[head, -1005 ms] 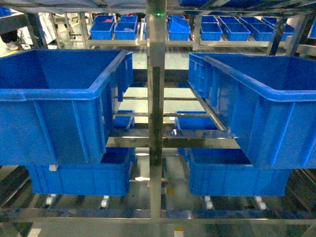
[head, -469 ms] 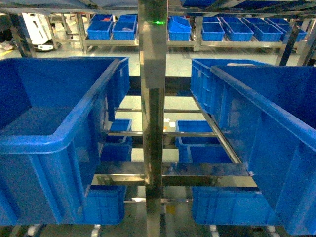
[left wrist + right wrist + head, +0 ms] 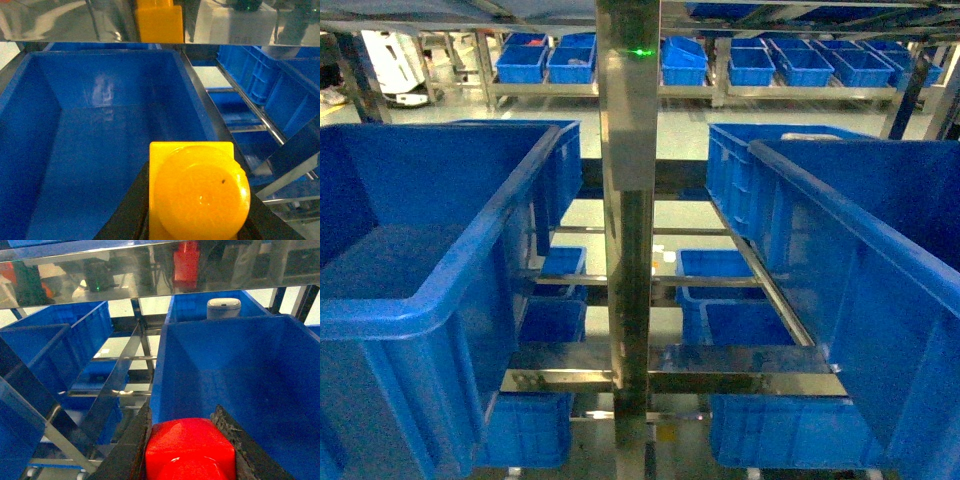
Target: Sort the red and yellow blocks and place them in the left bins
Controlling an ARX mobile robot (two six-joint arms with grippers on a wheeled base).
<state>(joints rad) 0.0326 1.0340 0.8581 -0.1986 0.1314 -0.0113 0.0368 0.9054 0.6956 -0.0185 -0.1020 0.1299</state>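
Observation:
My left gripper is shut on a glossy yellow block, held above the open mouth of a deep blue bin; that bin's floor is bare. In the right wrist view my right gripper is shut on a red block, above the open mouth of another blue bin. The head view shows the left bin and the right bin on either side of a steel post. Neither gripper appears in the head view.
A polished steel shelf edge runs overhead and mirrors both blocks. More blue bins sit on lower rails and on far racks. A white object stands behind the right bin.
The head view has closed in on the rack: both big bins now look larger and nearer, and the post sits slightly further left.

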